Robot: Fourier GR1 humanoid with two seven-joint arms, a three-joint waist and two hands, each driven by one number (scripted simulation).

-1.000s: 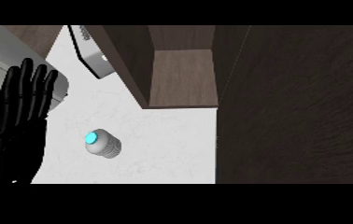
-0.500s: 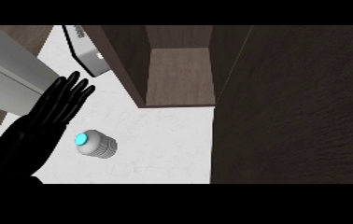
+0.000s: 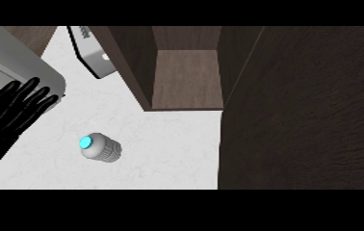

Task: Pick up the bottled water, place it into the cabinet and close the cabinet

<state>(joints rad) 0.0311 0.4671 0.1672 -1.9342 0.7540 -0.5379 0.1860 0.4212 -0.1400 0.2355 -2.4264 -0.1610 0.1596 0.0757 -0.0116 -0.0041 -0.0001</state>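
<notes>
White marbled surface [image 3: 171, 143], head view. Bottled water [image 3: 99, 147] stands near left, teal cap up, untouched. Left hand [image 3: 25, 105] at left edge, fingers straight and spread, apart from bottle. Dark wood cabinet [image 3: 185, 81] open at far centre, door [image 3: 292, 109] to right.

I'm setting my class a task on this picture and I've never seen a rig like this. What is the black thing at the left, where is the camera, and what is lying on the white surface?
The camera sits at a humanoid robot's head, looking steeply down at a white kitchen counter. The black shape is its left hand, fingers straight, holding nothing. The right hand is out of sight. On the counter stands a water bottle, seen from above, with a blue cap. Behind it is an open dark wooden cabinet, its door swung out at the right.
</notes>
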